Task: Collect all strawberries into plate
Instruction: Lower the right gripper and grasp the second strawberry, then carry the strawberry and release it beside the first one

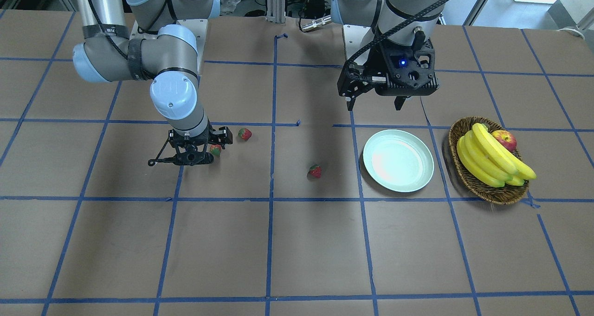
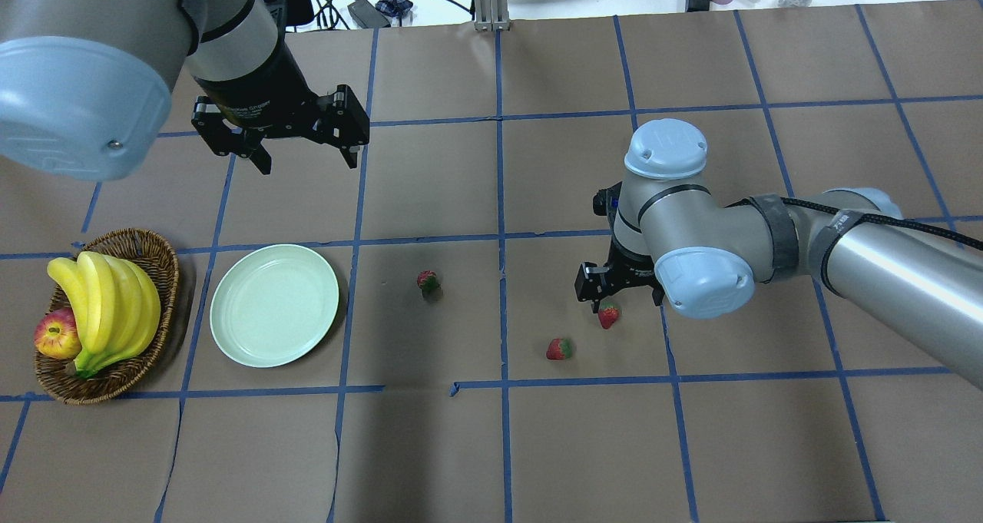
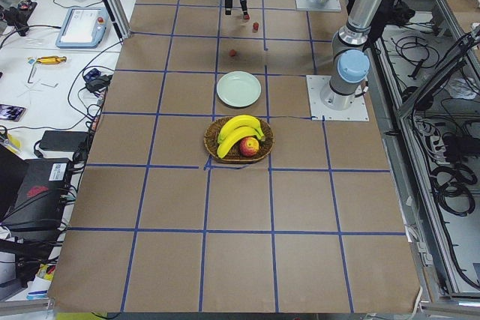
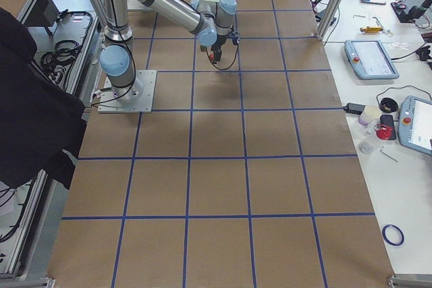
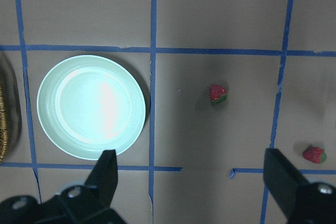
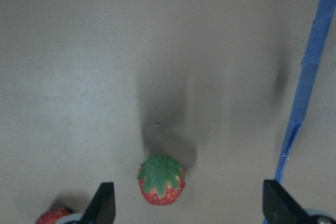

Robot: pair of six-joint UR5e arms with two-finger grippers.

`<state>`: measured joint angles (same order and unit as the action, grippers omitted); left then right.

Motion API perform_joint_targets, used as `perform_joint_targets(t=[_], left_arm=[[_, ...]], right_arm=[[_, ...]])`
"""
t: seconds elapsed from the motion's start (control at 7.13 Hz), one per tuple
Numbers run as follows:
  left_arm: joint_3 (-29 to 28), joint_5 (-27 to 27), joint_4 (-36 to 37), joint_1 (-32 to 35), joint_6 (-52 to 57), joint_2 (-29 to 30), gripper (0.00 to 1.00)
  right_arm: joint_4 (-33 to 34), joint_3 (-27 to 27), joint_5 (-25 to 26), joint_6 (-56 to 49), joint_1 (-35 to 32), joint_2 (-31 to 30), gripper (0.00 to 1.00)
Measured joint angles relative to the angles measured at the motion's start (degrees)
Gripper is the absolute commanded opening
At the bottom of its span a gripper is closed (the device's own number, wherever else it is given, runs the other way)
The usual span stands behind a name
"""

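Three strawberries lie on the brown table: one mid-table (image 2: 428,281) (image 1: 315,170) (image 5: 218,93), one further right (image 2: 560,349) (image 1: 244,134) (image 5: 314,154), and one (image 2: 608,316) (image 1: 215,150) under my right gripper. My right gripper (image 2: 622,305) (image 6: 189,208) is open and low over the table. In the right wrist view that strawberry (image 6: 161,179) lies cap-up between the spread fingers (image 6: 102,205), untouched. The pale mint-green plate (image 2: 274,306) (image 1: 398,160) (image 5: 92,106) holds nothing. My left gripper (image 2: 307,162) (image 1: 374,107) (image 5: 191,182) is open and empty, raised beside the plate.
A brown wicker basket (image 2: 165,277) (image 1: 482,190) with bananas (image 2: 107,304) and an apple (image 2: 57,334) stands beside the plate, on the side away from the strawberries. Blue tape lines grid the table.
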<state>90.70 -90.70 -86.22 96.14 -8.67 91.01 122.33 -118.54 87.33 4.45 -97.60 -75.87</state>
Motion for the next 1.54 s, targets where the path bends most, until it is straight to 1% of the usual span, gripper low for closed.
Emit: perform_joint_targets(t=[0.14, 0.28, 0.42, 0.56, 0.7, 0.84, 1.26, 1.54], left_arm=[[0.0, 0.0, 0.0, 0.0, -0.02, 0.02, 1.0], [0.0, 0.0, 0.0, 0.01, -0.01, 0.04, 1.0], [0.0, 0.0, 0.0, 0.01, 0.01, 0.04, 1.0], [0.0, 0.0, 0.0, 0.01, 0.0, 0.04, 1.0], [0.0, 0.02, 0.0, 0.01, -0.02, 0.04, 1.0], [0.0, 0.04, 0.0, 0.01, -0.02, 0.04, 1.0], [0.0, 0.06, 0.0, 0.01, -0.03, 0.04, 1.0], [0.0, 0.01, 0.0, 0.01, -0.03, 0.04, 1.0]], right_arm=[[1.33, -0.39, -1.41, 1.76, -0.61, 0.28, 0.94], [2.14, -0.83, -1.72, 2.24, -0.93, 0.67, 0.96], [2.74, -1.15, -1.63, 2.29, -1.04, 1.05, 0.86], [3.04, -1.44, -1.22, 2.3, -1.07, 1.38, 0.37], [3.49, -1.97, -0.59, 2.38, -1.09, 1.52, 0.12], [4.16, -2.43, -0.31, 2.45, -1.1, 1.56, 0.0], [6.12, -1.61, -0.11, 2.55, -1.28, 1.37, 0.0], [7.67, 2.67, -0.62, 5.05, -3.27, 1.48, 0.0]])
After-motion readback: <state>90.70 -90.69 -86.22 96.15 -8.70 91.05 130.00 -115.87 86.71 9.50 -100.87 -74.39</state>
